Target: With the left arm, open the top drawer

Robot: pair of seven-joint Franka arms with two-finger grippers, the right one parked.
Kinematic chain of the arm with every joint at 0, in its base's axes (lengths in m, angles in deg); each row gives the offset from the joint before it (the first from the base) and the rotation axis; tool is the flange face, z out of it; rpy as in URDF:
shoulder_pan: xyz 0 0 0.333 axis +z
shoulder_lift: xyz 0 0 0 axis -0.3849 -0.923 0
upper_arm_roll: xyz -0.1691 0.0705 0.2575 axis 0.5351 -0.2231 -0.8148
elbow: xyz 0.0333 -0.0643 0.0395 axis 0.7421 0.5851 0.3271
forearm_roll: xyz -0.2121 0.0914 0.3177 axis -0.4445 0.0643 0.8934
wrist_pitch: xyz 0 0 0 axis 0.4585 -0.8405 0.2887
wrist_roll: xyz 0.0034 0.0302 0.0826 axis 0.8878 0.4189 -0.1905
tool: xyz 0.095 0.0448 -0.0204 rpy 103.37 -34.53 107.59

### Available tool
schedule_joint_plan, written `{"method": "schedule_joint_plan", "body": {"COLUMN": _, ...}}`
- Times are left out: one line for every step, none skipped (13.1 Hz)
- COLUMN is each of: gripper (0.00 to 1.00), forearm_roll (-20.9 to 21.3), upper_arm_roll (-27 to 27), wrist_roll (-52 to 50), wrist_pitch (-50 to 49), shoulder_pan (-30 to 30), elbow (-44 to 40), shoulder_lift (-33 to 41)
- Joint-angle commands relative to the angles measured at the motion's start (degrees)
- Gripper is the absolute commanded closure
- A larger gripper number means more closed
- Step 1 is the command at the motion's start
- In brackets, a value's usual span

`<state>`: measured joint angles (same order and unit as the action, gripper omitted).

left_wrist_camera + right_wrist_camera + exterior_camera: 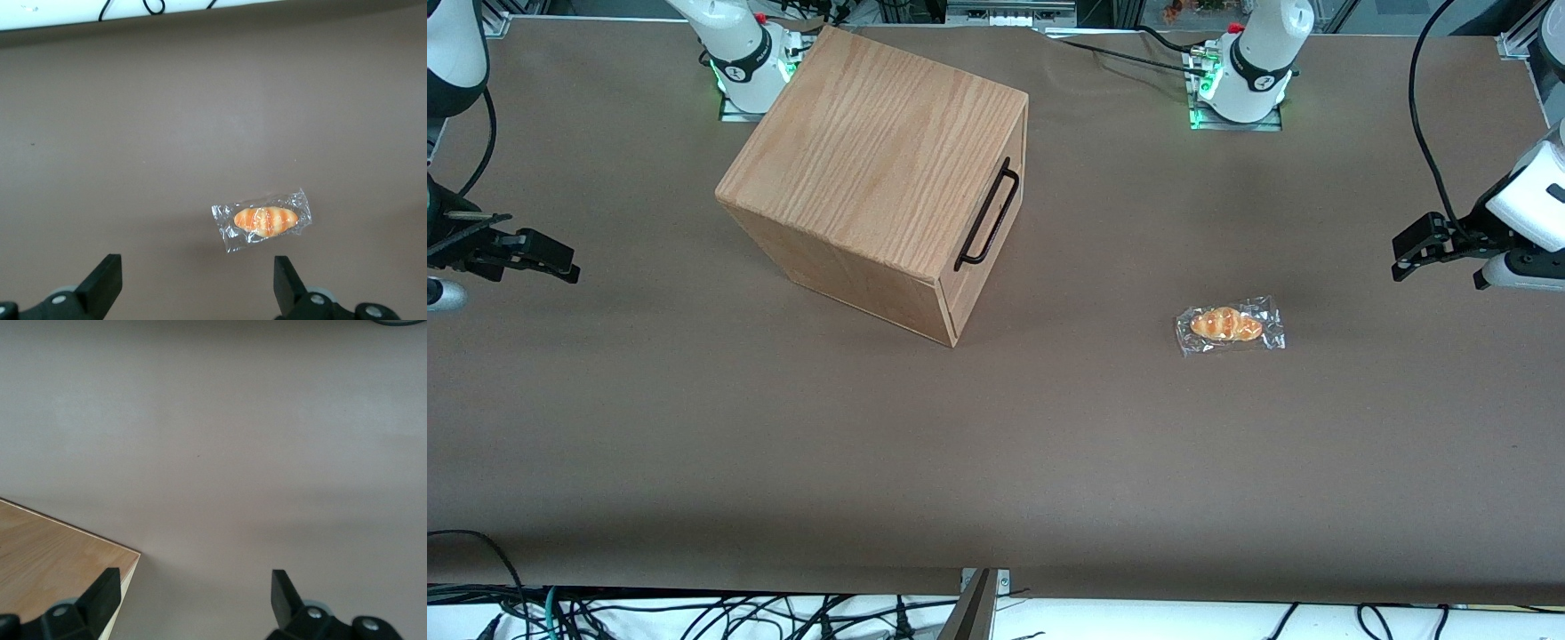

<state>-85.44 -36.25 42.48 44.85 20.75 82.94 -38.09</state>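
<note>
— Oak cabinet (880, 178), light-grained: where does it sit?

— On the brown counter (996, 444), turned at an angle, nearer the parked arm's end than I am. Its top drawer (996, 200) is flush with the cabinet body, fully closed, and the thin black wire handle (987, 216) runs across that front.

— And your hand?

— My hand (1412, 256) hangs above the counter at the working arm's end, well apart from the cabinet and touching nothing. My left arm (1525, 209) reaches in from that edge of the front view.

— Open or closed?

— Spread wide. In my wrist view the two black fingers (103, 283) stand far apart with bare counter between them, and they hold nothing.

— Anything else down there?

— A small orange-striped bun in a clear wrapper (1230, 325) lies flat on the counter, between the cabinet and my hand, somewhat nearer the front camera than both. My wrist view shows the same wrapped bun just clear of my fingers.
</note>
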Motion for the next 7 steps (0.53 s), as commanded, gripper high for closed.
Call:
{"method": "schedule_joint_plan", "body": {"gripper": 0.0, "forearm_roll": 1.1, "upper_arm_roll": 0.0, "wrist_roll": 0.9, "wrist_pitch": -2.7, "shoulder_pan": 0.5, "elbow": -0.9, "shoulder_lift": 0.5}}
{"method": "schedule_joint_plan", "body": {"gripper": 0.0, "forearm_roll": 1.1, "upper_arm_roll": 0.0, "wrist_roll": 1.9, "wrist_pitch": -2.8, "shoulder_pan": 0.5, "elbow": -1.4, "shoulder_lift": 0.5}}
{"method": "schedule_joint_plan", "body": {"gripper": 0.0, "forearm_roll": 1.1, "upper_arm_roll": 0.1, "wrist_roll": 2.2, "wrist_pitch": -2.9, "shoulder_pan": 0.5, "elbow": -1.5, "shoulder_lift": 0.5}}
{"method": "schedule_joint_plan", "body": {"gripper": 0.0, "forearm_roll": 1.1, "upper_arm_roll": 0.1, "wrist_roll": 2.0, "wrist_pitch": -3.0, "shoulder_pan": 0.5, "elbow": -1.7, "shoulder_lift": 0.5}}
{"method": "schedule_joint_plan", "body": {"gripper": 0.0, "forearm_roll": 1.0, "upper_arm_roll": 0.1, "wrist_roll": 2.2, "wrist_pitch": -3.0, "shoulder_pan": 0.5, "elbow": -1.6, "shoulder_lift": 0.5}}
{"method": "schedule_joint_plan", "body": {"gripper": 0.0, "forearm_roll": 1.1, "upper_arm_roll": 0.1, "wrist_roll": 2.4, "wrist_pitch": -3.0, "shoulder_pan": 0.5, "elbow": -1.6, "shoulder_lift": 0.5}}
{"method": "schedule_joint_plan", "body": {"gripper": 0.0, "forearm_roll": 1.4, "upper_arm_roll": 0.1, "wrist_roll": 3.8, "wrist_pitch": -3.2, "shoulder_pan": 0.5, "elbow": -1.6, "shoulder_lift": 0.5}}
